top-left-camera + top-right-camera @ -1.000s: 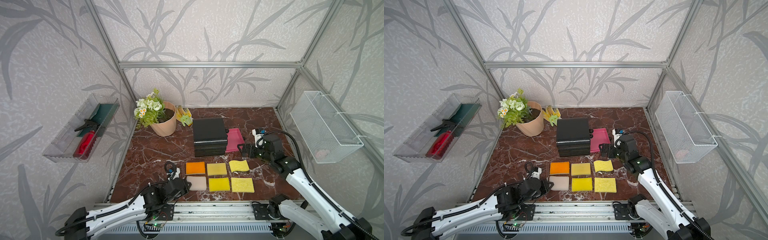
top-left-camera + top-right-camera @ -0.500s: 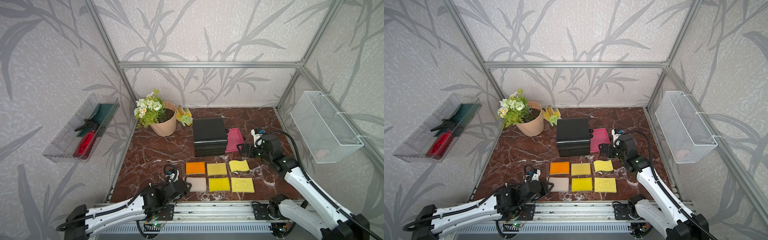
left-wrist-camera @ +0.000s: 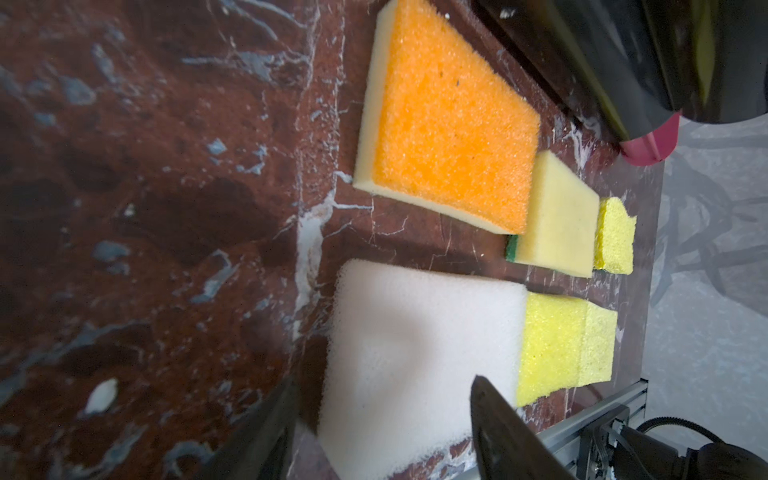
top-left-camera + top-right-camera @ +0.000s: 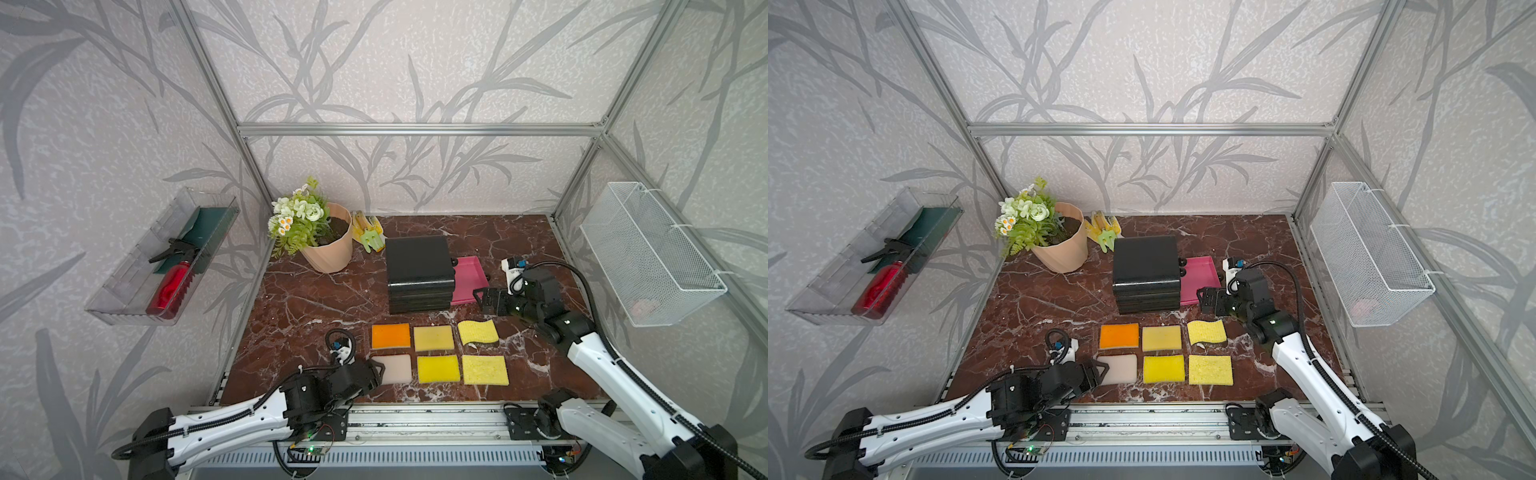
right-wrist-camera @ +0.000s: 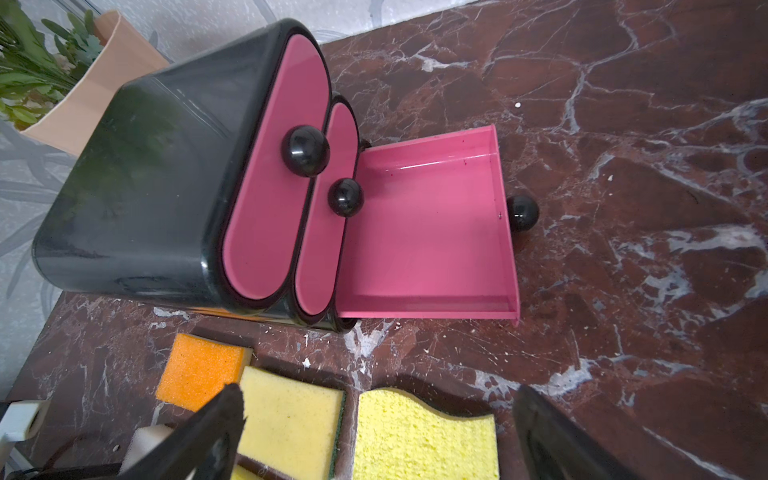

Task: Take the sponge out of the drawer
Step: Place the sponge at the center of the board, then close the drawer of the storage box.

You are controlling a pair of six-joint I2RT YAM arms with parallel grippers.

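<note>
While the marble table (image 4: 316, 299) bears a black chest (image 4: 417, 266), one pink drawer (image 5: 428, 232) pulled out, the white sponge (image 3: 415, 345) lies outside (beside a yellow sponge (image 3: 552, 345)), left gripper (image 3: 384, 382) parted at its end, right gripper (image 5: 379, 390) spread wide.

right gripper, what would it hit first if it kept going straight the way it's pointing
Most likely the open pink drawer, near its front corner, then the black cabinet beyond. Height is unclear; it might clear the rim.

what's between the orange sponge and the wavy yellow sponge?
A pale yellow sponge, in line with the orange sponge and the wavy yellow sponge; nothing else. Shows in both top views.
</note>
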